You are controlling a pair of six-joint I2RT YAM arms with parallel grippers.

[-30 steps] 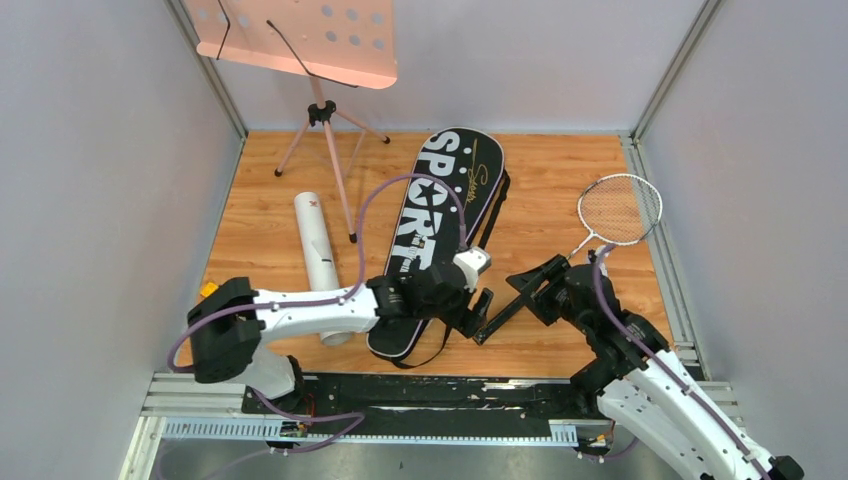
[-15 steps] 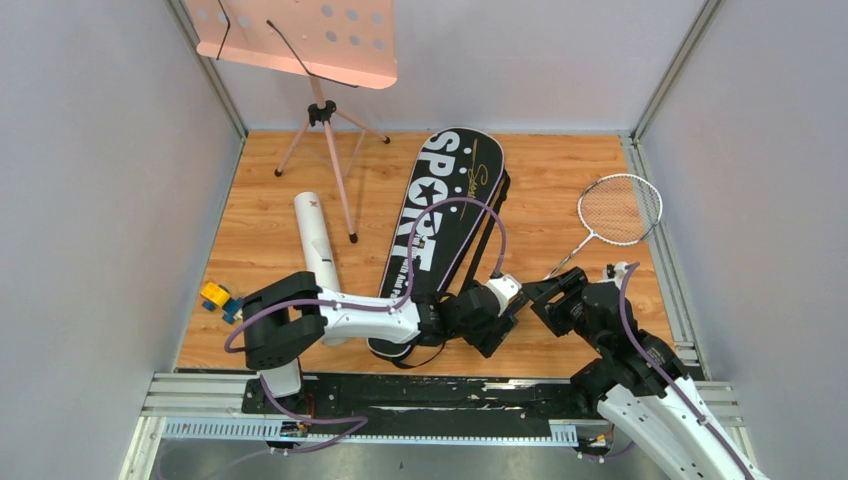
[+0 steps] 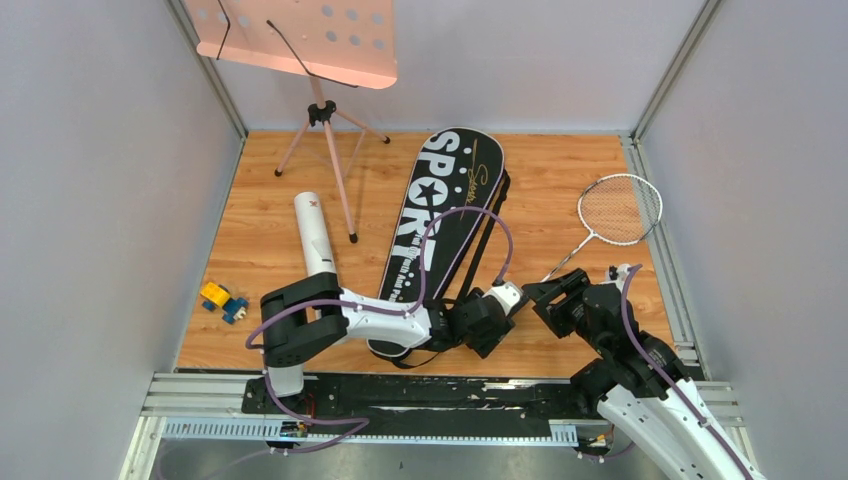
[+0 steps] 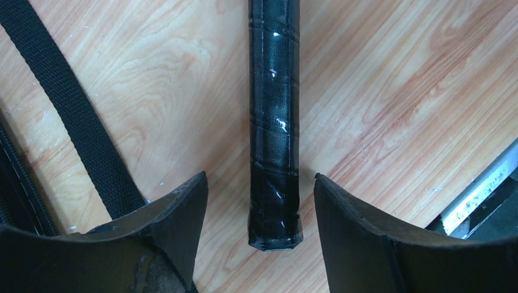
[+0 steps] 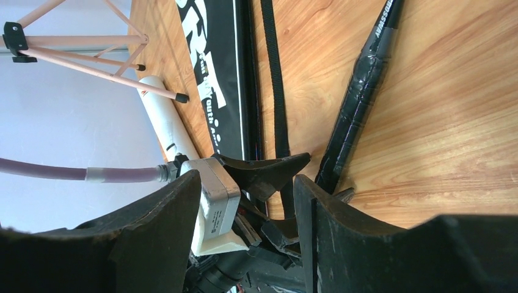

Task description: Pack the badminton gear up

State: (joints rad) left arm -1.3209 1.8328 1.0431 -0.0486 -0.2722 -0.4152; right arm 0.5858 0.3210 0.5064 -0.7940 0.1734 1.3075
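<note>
A silver racket [image 3: 620,208] lies on the wooden floor at the right, its black-taped handle [image 4: 273,140] pointing at the arms. My left gripper [image 4: 259,177] is open, with the handle's butt end between its fingers and a gap on each side. In the top view the left gripper [image 3: 512,303] sits low by the bag's near end. My right gripper [image 5: 244,180] is open and holds nothing; it hovers just right of the left one, and the handle [image 5: 360,97] runs past its right finger. The black SPORT bag [image 3: 440,225] lies mid-floor. A white tube [image 3: 315,235] lies to its left.
A pink music stand [image 3: 310,40] on tripod legs stands at the back left. A small yellow and blue toy [image 3: 222,300] sits near the left wall. The bag's black strap [image 4: 79,122] lies on the floor left of the handle. A metal rail [image 3: 400,385] borders the near edge.
My left arm has come down at the racket handle's butt, and its jaws have narrowed a little. The right gripper has shifted slightly right.
</note>
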